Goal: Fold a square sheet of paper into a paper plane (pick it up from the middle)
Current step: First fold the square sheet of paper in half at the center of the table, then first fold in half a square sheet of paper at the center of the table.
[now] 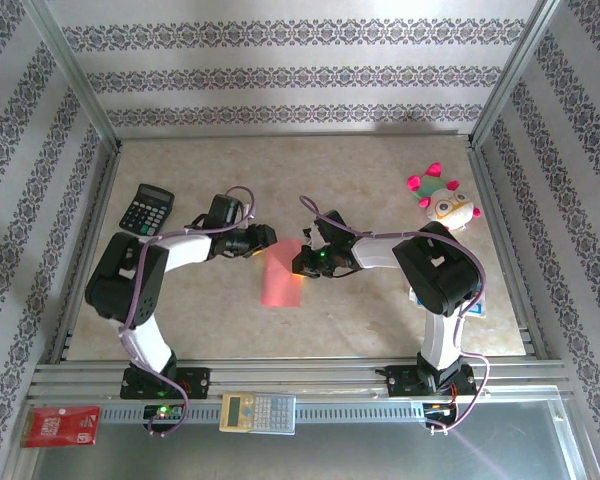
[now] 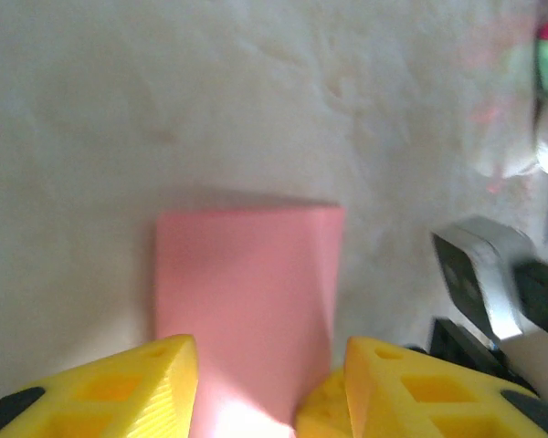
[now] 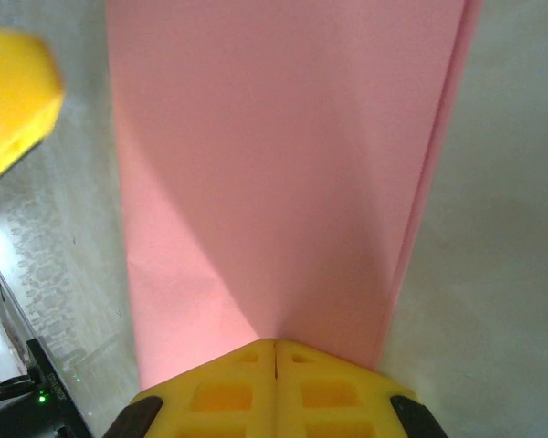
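The square sheet of paper (image 1: 282, 277) lies folded into a salmon-pink rectangle in the middle of the table. My right gripper (image 1: 303, 262) is at its right edge. In the right wrist view its fingers (image 3: 275, 345) are closed tight together on the paper's (image 3: 274, 164) near edge, and the two layers show along the right side. My left gripper (image 1: 264, 240) is at the sheet's upper left corner. In the left wrist view its yellow fingers (image 2: 269, 351) stand apart with the paper (image 2: 247, 292) between them, not pinched.
A black calculator (image 1: 145, 209) lies at the back left of the table. A pink-and-white plush toy (image 1: 442, 200) sits at the back right. On the front rail are a second calculator (image 1: 257, 411) and a small red card (image 1: 60, 425).
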